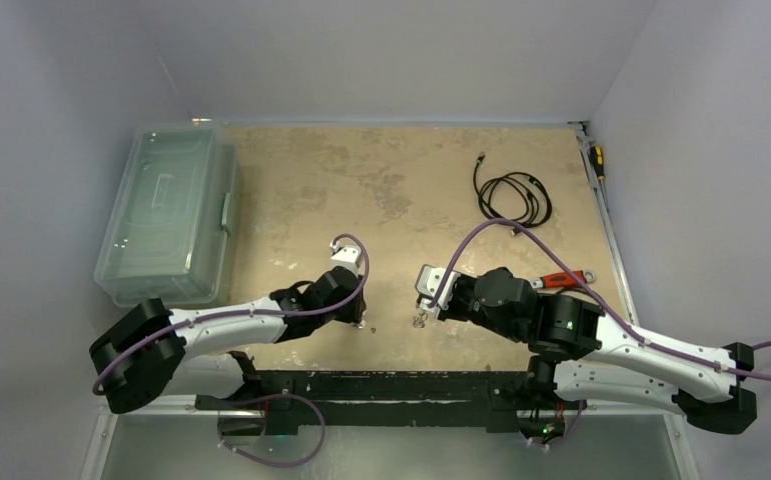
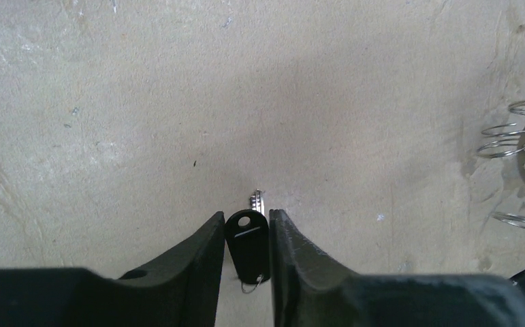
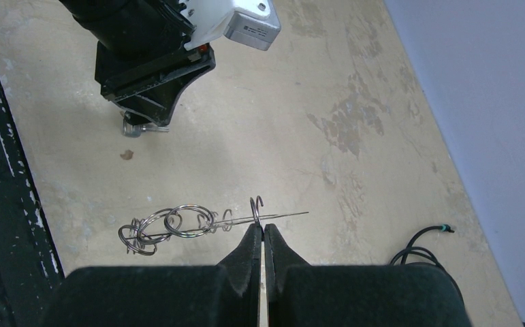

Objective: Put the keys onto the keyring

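Key (image 2: 247,248) w/ black head is tiny, light, stiff, prob. slippery; left gripper (image 2: 246,221) has its jaws slightly open around the flat head, just above the table (image 2: 178,102), hole end toward the tips. Keyring (image 3: 178,223), a thin rigid plate w/ wire loops (image 3: 190,219), is pinched edge-on by the right gripper (image 3: 263,231), jaws together on it; near the key, not touching.

Robotics lab cell — bare white walls (image 1: 381,50), scuffed tan table (image 1: 391,180), left arm (image 1: 231,325) and right arm (image 1: 626,352) bolted on
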`<state>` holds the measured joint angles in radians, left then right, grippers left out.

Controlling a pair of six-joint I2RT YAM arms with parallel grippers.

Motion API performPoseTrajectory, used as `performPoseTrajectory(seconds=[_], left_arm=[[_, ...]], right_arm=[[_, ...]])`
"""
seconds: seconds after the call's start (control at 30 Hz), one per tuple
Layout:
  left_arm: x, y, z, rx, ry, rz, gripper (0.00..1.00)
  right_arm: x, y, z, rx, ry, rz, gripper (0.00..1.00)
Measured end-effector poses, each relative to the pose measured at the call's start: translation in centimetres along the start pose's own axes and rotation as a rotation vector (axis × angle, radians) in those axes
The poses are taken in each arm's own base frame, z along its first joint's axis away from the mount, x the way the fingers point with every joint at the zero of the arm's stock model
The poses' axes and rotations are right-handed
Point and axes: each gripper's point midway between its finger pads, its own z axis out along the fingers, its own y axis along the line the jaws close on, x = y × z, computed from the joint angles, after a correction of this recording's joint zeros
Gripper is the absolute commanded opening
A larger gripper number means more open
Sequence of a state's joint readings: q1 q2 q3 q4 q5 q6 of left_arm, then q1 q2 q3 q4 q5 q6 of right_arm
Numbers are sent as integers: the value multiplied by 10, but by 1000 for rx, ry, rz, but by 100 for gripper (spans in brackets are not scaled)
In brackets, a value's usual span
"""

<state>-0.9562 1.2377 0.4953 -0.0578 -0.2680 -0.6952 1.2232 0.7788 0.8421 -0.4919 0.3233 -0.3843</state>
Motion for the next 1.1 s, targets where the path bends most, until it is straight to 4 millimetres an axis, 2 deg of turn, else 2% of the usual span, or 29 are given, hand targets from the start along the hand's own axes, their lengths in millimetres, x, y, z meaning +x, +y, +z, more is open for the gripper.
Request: performPoseTrajectory(seconds=[0.1,0.13,0.23,0.3,0.6,0.7,0.9,1.1], left_arm=[[1,3,3,-16,1,6,68],[1,4,3,-21,-1,7,74],[-2,4,3,-26,-13,3,83],[-6,4,0,-21,-30,0,83],[-22,3,-21,1,-82,32,72],[-24,1,-30,19,-94,55,72],[-22,-17,-53,69,-62,159,74],[-58,-35,-79,73,-50,339,72]], right_arm=[[0,0,0,0,1,1,0],[0,0,0,-1,1,1,0],[0,0,0,-1,2,2,0],[0,0,0,-1,2,2,0],[2,2,2,-5,10,-1,0],[2,2,2,-4,10,-1,0],[2,2,3,-5,13,-3,0],[2,3,5,-7,17,-7,0]])
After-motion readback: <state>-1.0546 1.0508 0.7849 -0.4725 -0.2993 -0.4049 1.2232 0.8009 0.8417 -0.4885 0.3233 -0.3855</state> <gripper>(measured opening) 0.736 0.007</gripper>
